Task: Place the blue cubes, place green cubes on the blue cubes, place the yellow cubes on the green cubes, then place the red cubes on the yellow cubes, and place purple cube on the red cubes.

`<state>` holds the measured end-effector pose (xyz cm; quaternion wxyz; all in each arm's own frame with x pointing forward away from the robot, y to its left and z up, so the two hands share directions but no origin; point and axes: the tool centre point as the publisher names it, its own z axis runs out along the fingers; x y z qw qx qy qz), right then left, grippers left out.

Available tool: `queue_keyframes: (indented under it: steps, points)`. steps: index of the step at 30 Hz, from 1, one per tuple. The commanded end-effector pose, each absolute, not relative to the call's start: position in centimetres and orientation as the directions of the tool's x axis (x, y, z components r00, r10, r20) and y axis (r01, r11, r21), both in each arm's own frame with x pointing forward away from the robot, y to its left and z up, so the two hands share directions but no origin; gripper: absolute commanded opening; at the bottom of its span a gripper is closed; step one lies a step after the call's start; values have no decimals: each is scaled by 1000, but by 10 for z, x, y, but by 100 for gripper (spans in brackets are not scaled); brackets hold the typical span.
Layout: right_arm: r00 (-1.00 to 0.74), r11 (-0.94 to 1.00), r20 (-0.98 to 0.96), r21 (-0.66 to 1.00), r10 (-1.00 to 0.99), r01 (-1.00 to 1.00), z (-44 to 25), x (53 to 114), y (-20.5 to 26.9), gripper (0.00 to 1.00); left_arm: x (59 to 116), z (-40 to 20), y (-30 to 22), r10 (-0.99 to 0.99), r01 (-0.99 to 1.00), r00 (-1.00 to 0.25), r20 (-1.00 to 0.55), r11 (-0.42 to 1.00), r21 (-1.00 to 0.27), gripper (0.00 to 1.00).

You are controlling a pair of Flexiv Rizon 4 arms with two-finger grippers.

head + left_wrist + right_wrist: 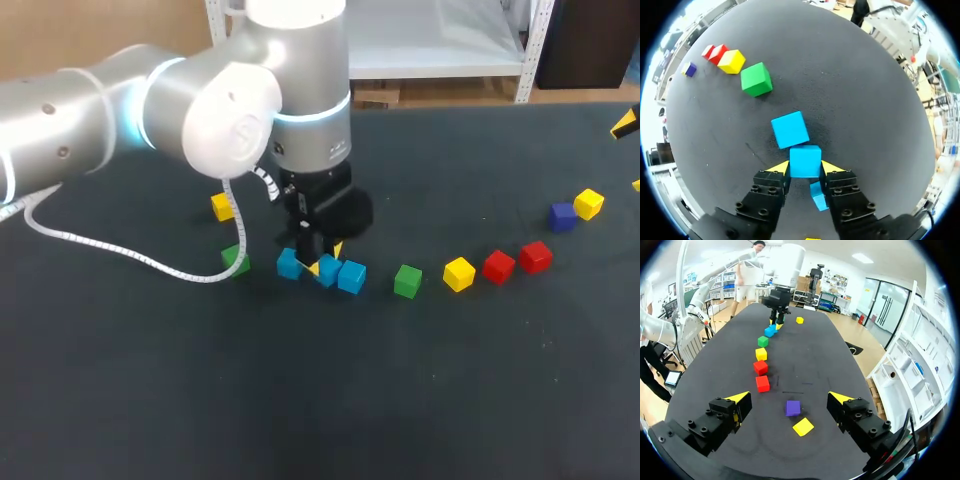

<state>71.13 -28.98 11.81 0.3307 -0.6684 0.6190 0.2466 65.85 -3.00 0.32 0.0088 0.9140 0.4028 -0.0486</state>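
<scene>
— Left tool (806, 167)?
— Fingers pressed against both sides of the middle blue cube (805, 159). A second blue cube (790, 129) lies just ahead of it and a third (817, 196) under the tool.
— Right tool (788, 397)?
— Spread wide, holding nothing. The purple cube (793, 407) sits on the tabletop (810, 350) below, between its fingers.

Cube (805, 161) between left fingers (779, 168); second cube (789, 129) just ahead; third cube (816, 196) just behind.
</scene>
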Motion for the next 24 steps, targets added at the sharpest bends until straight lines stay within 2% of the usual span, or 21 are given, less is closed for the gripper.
queue_keyframes:
  steps: [1,5,11,24]
  points:
    - [113,-12,-738,-140,-665,-990,118,709,-289,100,666,15,-26,824,828,554,-122,-560,-20,0]
    - [113,-12,-738,-140,-665,-990,118,709,-289,100,675,29,-24,906,923,366,-213,-382,-36,0]
    - [113,-12,-738,-140,-665,-990,118,709,-289,100,682,38,-27,940,980,182,-289,-197,-24,0]
    - [113,-12,-738,-140,-665,-990,118,709,-289,100,685,28,-50,981,998,-69,-179,69,-4,0]
